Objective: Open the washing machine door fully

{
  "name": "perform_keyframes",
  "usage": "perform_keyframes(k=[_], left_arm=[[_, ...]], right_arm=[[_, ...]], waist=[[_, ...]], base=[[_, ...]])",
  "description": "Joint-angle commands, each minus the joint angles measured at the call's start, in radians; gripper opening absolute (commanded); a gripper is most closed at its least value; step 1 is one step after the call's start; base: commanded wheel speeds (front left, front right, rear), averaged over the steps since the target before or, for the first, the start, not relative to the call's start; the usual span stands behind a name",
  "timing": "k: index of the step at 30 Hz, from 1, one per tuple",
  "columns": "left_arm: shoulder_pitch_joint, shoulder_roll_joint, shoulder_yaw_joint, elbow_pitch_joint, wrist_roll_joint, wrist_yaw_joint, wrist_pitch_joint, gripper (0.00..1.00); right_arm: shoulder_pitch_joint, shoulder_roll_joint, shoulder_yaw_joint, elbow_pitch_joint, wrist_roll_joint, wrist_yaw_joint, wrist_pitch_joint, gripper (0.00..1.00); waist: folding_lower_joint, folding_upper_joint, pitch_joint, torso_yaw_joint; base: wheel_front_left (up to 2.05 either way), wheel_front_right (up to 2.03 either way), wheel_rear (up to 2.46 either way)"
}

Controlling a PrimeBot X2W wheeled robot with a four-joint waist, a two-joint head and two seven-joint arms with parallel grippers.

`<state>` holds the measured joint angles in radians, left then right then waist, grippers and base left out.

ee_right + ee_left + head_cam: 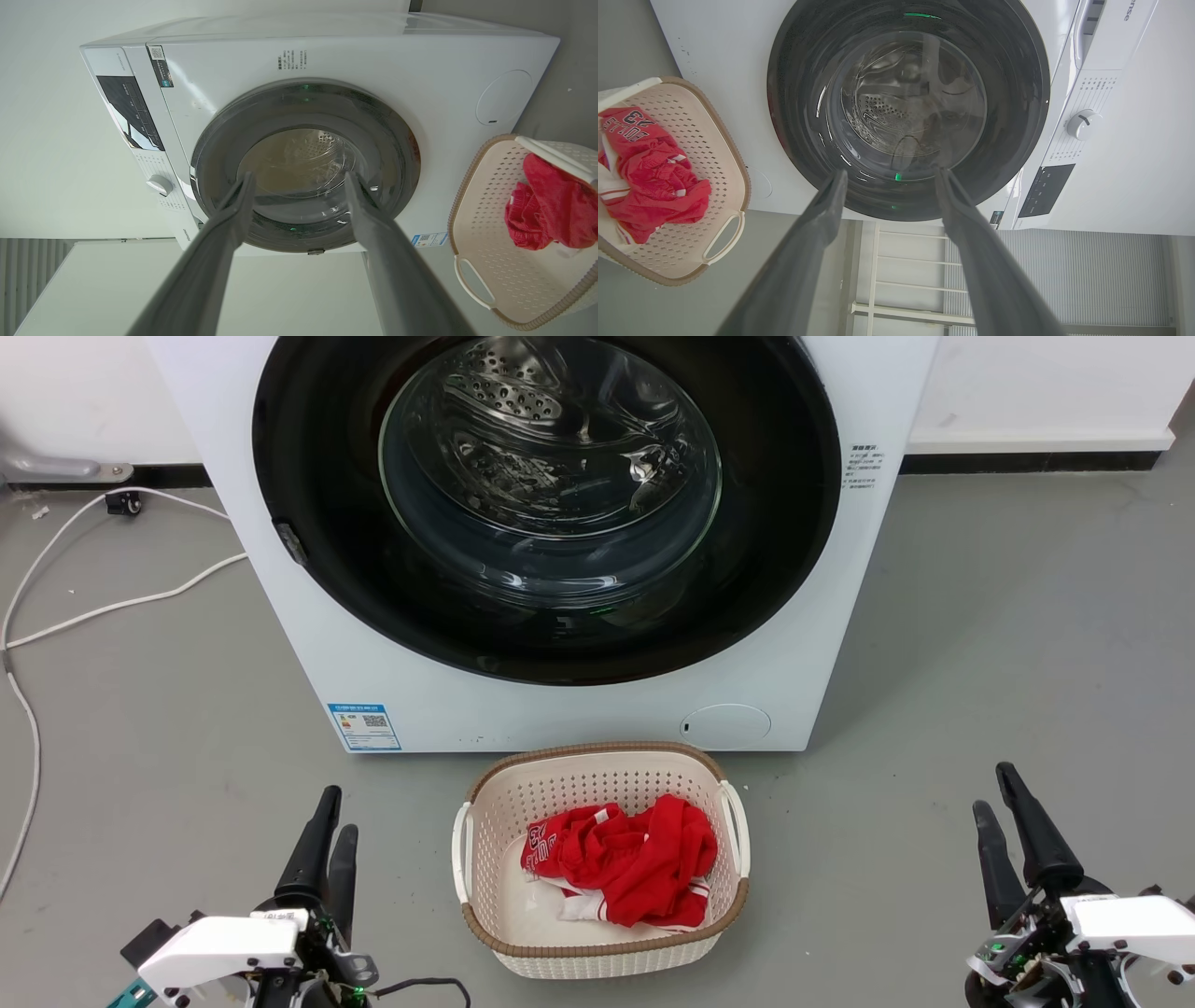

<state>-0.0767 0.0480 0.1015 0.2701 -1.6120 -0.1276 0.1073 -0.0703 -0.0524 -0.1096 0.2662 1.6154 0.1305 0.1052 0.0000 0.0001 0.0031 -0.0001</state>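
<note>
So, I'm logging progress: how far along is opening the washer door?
Nothing looks done: the washing machine door sits flush, shut against the washing machine. Nothing in hand: left gripper and right gripper are open, apart from it. Left: reach, grip and swing the door fully open.

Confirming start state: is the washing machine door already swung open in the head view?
No, the washing machine door lies shut, flush against the front of the washing machine.
</note>
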Motion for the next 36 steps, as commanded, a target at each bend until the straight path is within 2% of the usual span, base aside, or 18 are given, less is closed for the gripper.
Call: perform_keyframes(k=[1,11,18,25,36], left_arm=[[-0.021,0.003,-0.014,-0.027,0.005,-0.001,-0.014,1.00],[-0.019,0.003,-0.040,-0.072,0.047,-0.001,-0.065,1.00],[-0.019,0.003,-0.040,-0.115,0.135,-0.001,-0.096,1.00],[-0.026,0.003,-0.043,-0.168,0.288,-0.002,-0.124,1.00],[-0.020,0.003,-0.048,-0.241,0.535,-0.002,-0.165,1.00]], right_arm=[[-0.018,-0.002,0.009,-0.030,0.000,0.000,-0.012,1.00],[-0.006,-0.001,0.037,-0.068,-0.032,0.000,-0.062,1.00],[-0.002,-0.001,0.047,-0.096,-0.131,0.000,-0.093,1.00],[0.001,-0.001,0.056,-0.149,-0.324,0.000,-0.121,1.00],[0.012,0.000,0.082,-0.224,-0.708,0.000,-0.162,1.00]], waist=[[0.0000,-0.0001,0.000,0.000],[0.0000,-0.0001,0.000,-0.003],[0.0000,-0.0001,0.000,-0.005],[0.0000,-0.0001,0.001,-0.007],[0.0000,-0.0001,0.000,-0.013]], base=[[0.00,0.00,0.00],[0.00,0.00,0.00],[0.00,0.00,0.00],[0.00,0.00,0.00],[0.00,0.00,0.00]])
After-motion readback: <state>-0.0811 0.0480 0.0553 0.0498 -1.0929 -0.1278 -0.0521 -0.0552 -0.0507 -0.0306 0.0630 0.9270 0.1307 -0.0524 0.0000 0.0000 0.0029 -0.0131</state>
